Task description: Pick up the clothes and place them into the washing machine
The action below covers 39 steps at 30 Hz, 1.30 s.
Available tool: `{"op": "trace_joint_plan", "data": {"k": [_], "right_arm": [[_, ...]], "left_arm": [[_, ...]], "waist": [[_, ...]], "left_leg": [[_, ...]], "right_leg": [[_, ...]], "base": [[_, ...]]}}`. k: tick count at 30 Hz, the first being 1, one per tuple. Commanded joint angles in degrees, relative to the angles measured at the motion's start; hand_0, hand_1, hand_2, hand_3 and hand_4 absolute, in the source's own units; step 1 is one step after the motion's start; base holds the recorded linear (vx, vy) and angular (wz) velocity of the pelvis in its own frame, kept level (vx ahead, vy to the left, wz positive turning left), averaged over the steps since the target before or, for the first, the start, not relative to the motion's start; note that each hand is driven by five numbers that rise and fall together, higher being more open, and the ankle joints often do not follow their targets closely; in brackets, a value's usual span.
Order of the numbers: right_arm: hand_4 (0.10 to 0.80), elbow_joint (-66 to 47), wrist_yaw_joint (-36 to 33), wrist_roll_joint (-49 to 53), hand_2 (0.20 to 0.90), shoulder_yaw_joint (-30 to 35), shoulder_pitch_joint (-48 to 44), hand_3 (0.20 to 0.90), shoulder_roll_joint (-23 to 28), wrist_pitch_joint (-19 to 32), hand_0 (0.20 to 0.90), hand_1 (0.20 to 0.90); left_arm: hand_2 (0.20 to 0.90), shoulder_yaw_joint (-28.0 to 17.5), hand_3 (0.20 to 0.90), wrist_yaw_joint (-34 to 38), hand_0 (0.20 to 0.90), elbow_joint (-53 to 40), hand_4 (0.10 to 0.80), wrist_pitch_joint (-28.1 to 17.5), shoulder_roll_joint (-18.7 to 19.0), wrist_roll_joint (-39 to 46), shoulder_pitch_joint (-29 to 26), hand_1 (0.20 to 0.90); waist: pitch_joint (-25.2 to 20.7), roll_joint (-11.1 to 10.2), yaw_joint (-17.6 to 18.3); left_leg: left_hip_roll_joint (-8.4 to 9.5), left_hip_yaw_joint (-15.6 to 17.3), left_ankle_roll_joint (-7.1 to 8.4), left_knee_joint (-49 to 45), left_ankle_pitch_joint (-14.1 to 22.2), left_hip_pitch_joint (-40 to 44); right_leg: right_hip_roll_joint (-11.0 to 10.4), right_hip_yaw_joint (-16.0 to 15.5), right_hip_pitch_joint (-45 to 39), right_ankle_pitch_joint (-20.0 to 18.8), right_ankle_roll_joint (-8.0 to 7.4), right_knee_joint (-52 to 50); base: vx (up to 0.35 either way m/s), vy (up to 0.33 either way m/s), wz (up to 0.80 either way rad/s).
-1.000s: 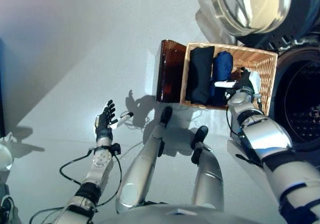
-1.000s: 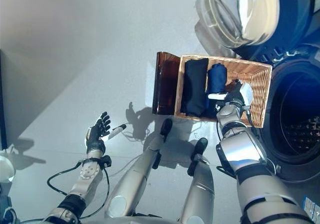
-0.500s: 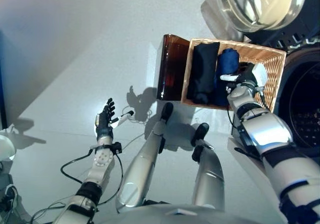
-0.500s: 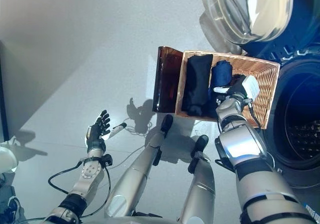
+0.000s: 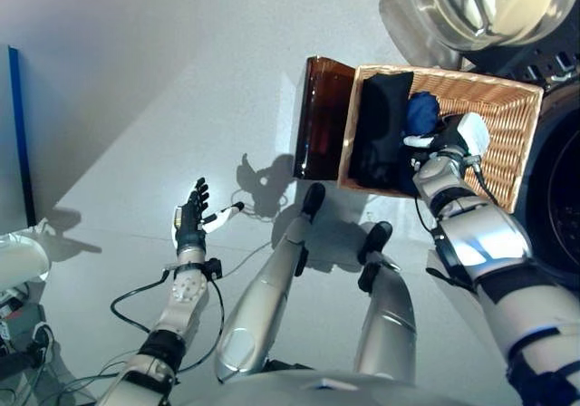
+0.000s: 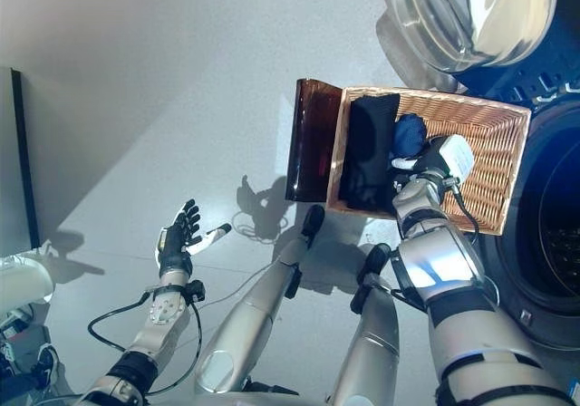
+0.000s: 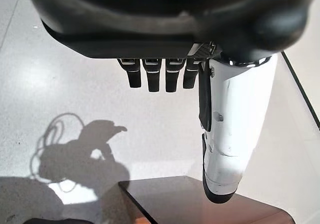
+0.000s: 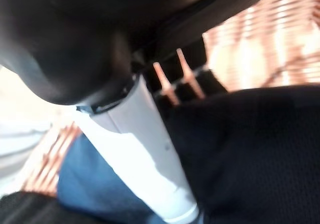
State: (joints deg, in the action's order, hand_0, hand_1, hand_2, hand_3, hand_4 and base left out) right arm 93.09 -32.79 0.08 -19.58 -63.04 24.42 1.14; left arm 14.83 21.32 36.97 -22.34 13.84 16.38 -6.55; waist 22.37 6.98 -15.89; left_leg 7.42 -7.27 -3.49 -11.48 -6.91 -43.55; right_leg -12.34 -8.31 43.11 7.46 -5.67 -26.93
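Wicker basket [image 5: 512, 143] sits on the floor beside the washing machine [image 5: 562, 188] in your left eye view, holding a black garment [image 5: 381, 134] and a blue garment [image 5: 422, 113]; your right robot hand [image 5: 441, 143] has pushed further in over the last second and now lies on them. Your right eye view shows the same, with the left robot hand [image 6: 179, 239] idle over the floor. Your left wrist view shows it released, fingers straight. Your right wrist view shows the white thumb against blue and black cloth, dark fingers only partly visible beside it, so you cannot tell its grip; nothing is lifted yet.
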Motion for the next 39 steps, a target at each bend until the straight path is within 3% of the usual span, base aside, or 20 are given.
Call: {"op": "trace_joint_plan", "data": {"k": [1,3,8,16,21,24,25,30,33,34,36,37,38,39], "right_arm": [[0.3,-0.13,-3.02,1.01,0.2,-0.77,2.61,0.2,6.14,0.07,0.2,0.2],[0.3,-0.94,-3.57,2.59,0.2,0.93,3.25,0.2,8.13,0.92,0.2,0.2],[0.3,-3.33,-3.7,9.24,0.2,5.71,4.81,0.2,13.78,4.54,0.2,0.2],[0.3,-8.54,-1.46,24.81,0.2,14.35,7.81,0.2,15.82,12.36,0.2,0.2],[0.3,-14.33,2.78,42.17,0.2,22.74,13.16,0.2,11.65,20.1,0.2,0.2],[0.3,-21.76,7.66,55.75,0.2,29.57,18.82,0.2,5.11,26.93,0.2,0.2],[0.3,-27.08,11.08,62.52,0.2,32.88,20.97,0.2,0.62,30.68,0.2,0.2],[0.3,-35.95,10.14,64.98,0.2,38.36,22.62,0.2,-2.15,37.38,0.2,0.2],[0.3,-38.92,6.25,61.11,0.2,39.71,19.09,0.2,1.82,38.83,0.2,0.2],[0.3,-39.11,5.64,60.57,0.2,39.68,18.98,0.2,1.96,38.73,0.2,0.2],[0.3,-39.06,3.04,56.62,0.2,38.99,15.22,0.2,8.22,37.87,0.2,0.2],[0.3,-38.92,2.69,56.32,0.2,38.82,14.84,0.2,8.54,37.75,0.2,0.2],[0.3,-37.47,1.26,53.56,0.2,37.14,11.21,0.2,14.25,36.22,0.2,0.2],[0.3,-37.39,1.24,53.55,0.2,37.05,11.08,0.2,14.34,36.21,0.2,0.2]], "left_arm": [[0.9,0.31,0.9,1.12,0.9,-0.01,0.8,-1.99,0.47,-1.24,3.71,0.9],[0.9,0.05,0.9,0.91,0.9,0.49,0.8,-1.99,0.76,-1.25,3.95,0.9],[0.9,0.22,0.9,0.58,0.9,2.76,0.8,-1.58,1.45,-2.11,4.53,0.9],[0.9,0.47,0.9,-1.27,0.9,6.83,0.8,-1.42,1.79,-0.96,5.38,0.9],[0.9,1.07,0.9,-3.22,0.9,7.76,0.8,-1.85,1.33,0.84,6.1,0.9],[0.9,1.84,0.9,-4.4,0.9,10.15,0.8,-1.8,-0.08,2.69,5.73,0.9],[0.9,2.5,0.9,-5.18,0.9,10.9,0.8,-2.38,-1.26,3.83,6.28,0.9],[0.9,4.18,0.9,-7.26,0.9,12.09,0.8,-3.4,-2.94,6.77,7.06,0.9],[0.9,5.68,0.9,-7.84,0.9,12.54,0.8,-3.94,-2.9,7.22,7.56,0.9],[0.9,5.77,0.9,-7.83,0.9,12.56,0.8,-3.95,-3.08,7.22,7.46,0.9],[0.9,5.6,0.9,-7.59,0.9,13.27,0.8,-4.08,-2.19,6.88,7.77,0.9],[0.9,5.65,0.9,-7.58,0.9,13.33,0.8,-4.1,-2.45,6.87,7.59,0.9],[0.9,5.81,0.9,-7.65,0.9,13.02,0.8,-4.15,-1.7,6.08,7.89,0.9],[0.9,5.81,0.9,-7.64,0.9,13.02,0.8,-4.15,-1.78,6.07,7.84,0.9]], "waist": [[-2.66,3.43,-0.9],[-2.89,4.0,-0.76],[-3.96,4.65,0.22],[-4.7,4.69,3.09],[-5.24,5.17,4.88],[-5.37,5.87,6.33],[-5.43,6.66,6.94],[-6.39,9.27,7.7],[-7.39,12.46,7.49],[-7.39,12.61,7.37],[-8.46,14.39,6.82],[-8.38,14.57,6.69],[-9.04,15.55,6.35],[-9.01,15.61,6.33]], "left_leg": [[1.64,3.36,3.62,-5.39,6.84,-0.88],[1.44,3.97,3.34,-5.02,4.9,-0.89],[1.23,4.75,3.22,-4.29,5.07,0.74],[-0.08,7.32,3.19,-2.72,5.16,3.53],[-0.78,8.4,3.15,-1.18,5.06,5.25],[-0.93,9.07,2.93,-0.53,5.23,6.1],[-0.85,9.24,2.83,-0.46,5.3,6.25],[-0.03,9.02,2.96,-0.26,5.35,6.47],[0.97,9.41,3.06,0.08,5.33,6.7],[0.95,9.47,3.04,0.09,5.34,6.66],[1.48,9.81,3.01,0.36,5.51,7.07],[1.45,9.91,2.99,0.39,5.52,7.03],[1.67,10.35,3.0,0.61,5.64,7.16],[1.66,10.38,3.0,0.6,5.65,7.13]], "right_leg": [[-0.05,2.12,-4.17,-4.06,2.43,5.32],[-0.13,1.98,-4.32,-6.11,2.65,6.13],[0.19,3.13,-5.25,-6.4,2.48,6.82],[1.45,5.51,-7.51,-7.62,2.06,10.45],[2.16,6.84,-8.02,-8.12,1.89,12.07],[2.64,7.72,-8.03,-8.05,1.83,12.31],[2.7,8.08,-7.96,-7.86,1.84,12.29],[2.2,8.49,-7.64,-7.15,1.88,11.58],[1.5,9.37,-6.89,-6.82,1.86,10.84],[1.52,9.44,-6.79,-6.81,1.84,10.78],[1.02,10.43,-6.36,-6.86,1.68,10.26],[1.06,10.55,-6.24,-6.86,1.66,10.2],[0.87,11.15,-5.95,-6.99,1.53,10.18],[0.88,11.18,-5.91,-7.01,1.53,10.18]], "base": [[0.025,0.003,-0.05],[-0.091,0.041,-0.04],[-0.013,0.011,-0.05],[0.017,-0.003,-0.23],[0.018,0.01,-0.28],[0.022,0.03,-0.23],[0.027,0.018,-0.29],[0.019,0.025,-0.12],[0.017,0.083,0.01],[0.011,0.072,0.0],[0.025,0.067,0.0],[0.03,0.073,-0.11],[0.008,0.033,-0.14],[0.002,0.062,-0.1]]}}
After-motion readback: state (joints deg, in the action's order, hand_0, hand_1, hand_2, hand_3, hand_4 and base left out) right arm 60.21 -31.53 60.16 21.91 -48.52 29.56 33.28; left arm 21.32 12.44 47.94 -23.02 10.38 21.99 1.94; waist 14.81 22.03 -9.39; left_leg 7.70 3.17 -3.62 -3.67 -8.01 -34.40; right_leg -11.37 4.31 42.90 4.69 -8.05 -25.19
